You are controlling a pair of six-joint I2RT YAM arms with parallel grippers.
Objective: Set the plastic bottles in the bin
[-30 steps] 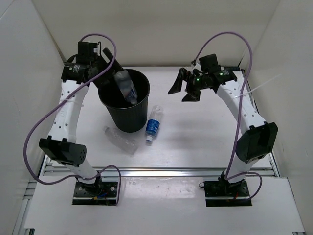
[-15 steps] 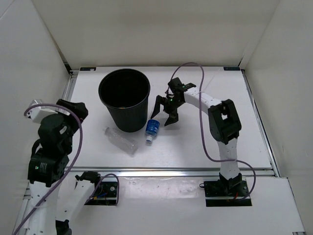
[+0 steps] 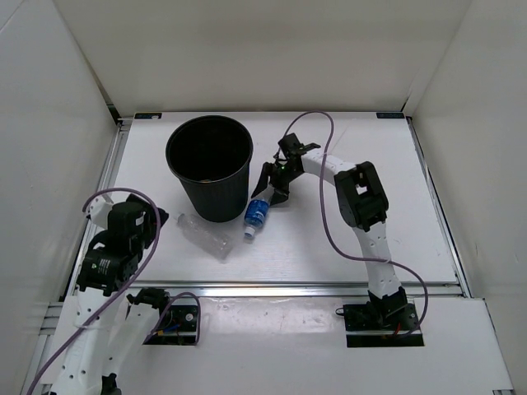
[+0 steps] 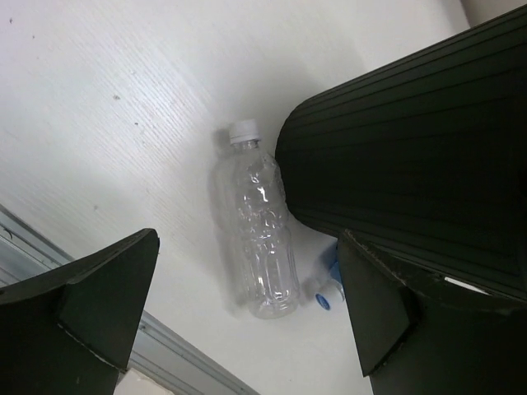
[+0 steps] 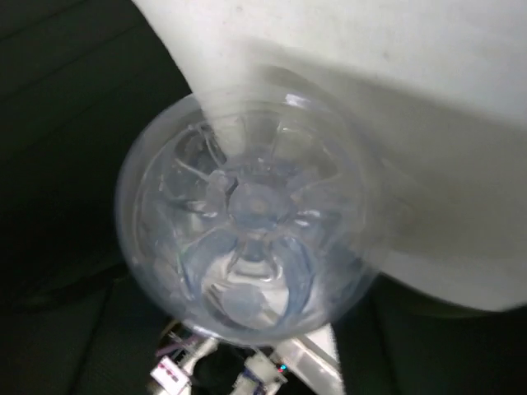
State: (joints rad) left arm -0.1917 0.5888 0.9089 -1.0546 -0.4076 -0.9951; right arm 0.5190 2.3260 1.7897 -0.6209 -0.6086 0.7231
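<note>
The black bin (image 3: pixel 208 169) stands upright at the back left of the table. A clear bottle with a blue label (image 3: pixel 257 213) lies against its right foot, white cap (image 4: pixel 323 301) toward me. My right gripper (image 3: pixel 272 186) is low over that bottle's base end, one finger on each side. In the right wrist view the round base (image 5: pixel 247 222) fills the space between the fingers, blurred, and contact is not visible. A plain clear bottle (image 4: pixel 262 239) with a white cap lies in front of the bin. My left gripper (image 4: pixel 247 325) hangs open above and short of it, holding nothing.
White walls close in the table on three sides. A metal rail (image 3: pixel 272 288) runs along the near edge. The left arm (image 3: pixel 115 247) is folded back at the near left corner. A purple cable (image 3: pixel 325 164) loops over the right arm.
The left arm has pulled back from over the bin to the near left; the bottle seen there is gone from view. The right gripper came down to the blue-label bottle and its jaws narrowed.
</note>
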